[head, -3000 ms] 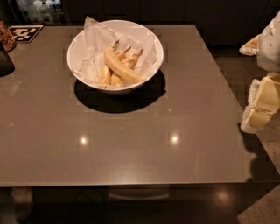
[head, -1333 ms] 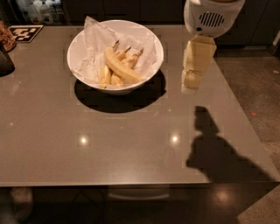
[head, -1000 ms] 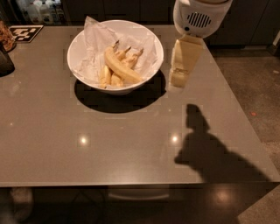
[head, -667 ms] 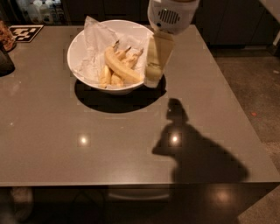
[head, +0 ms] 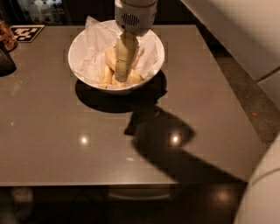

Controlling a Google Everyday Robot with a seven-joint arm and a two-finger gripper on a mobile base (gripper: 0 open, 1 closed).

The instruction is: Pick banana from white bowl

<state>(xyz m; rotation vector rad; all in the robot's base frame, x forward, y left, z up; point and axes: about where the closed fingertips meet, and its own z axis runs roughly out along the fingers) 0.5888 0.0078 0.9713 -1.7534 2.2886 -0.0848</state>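
Camera view. The gripper (head: 122,75) hangs from its pale round wrist housing (head: 134,13) at the top edge and points down toward the white bowl (head: 85,78). Its tip hovers above the fruit at the bowl's middle. How far it is open cannot be told, and no grasp on anything is visible.

The banana (head: 135,78) lies inside the bowl on crumpled white paper (head: 94,41). Its middle is hidden behind the gripper, and its lower end shows just to the gripper's right. A shorter banana (head: 106,73) lies just left of the gripper. The bowl stands on the far half of a grey-brown table (head: 52,131).

Compared with the frame 0.7 s earlier, the gripper has moved left from the bowl's right rim to a position over the bowl's centre. Its shadow (head: 162,135) has moved with it and now joins the bowl's own shadow, running toward the table's near right corner. Bowl, paper and fruit lie as before. A large pale part of the robot (head: 245,35) now fills the upper right corner, and another (head: 262,197) fills the lower right. A black-and-white marker (head: 27,33) lies at the table's far left corner.
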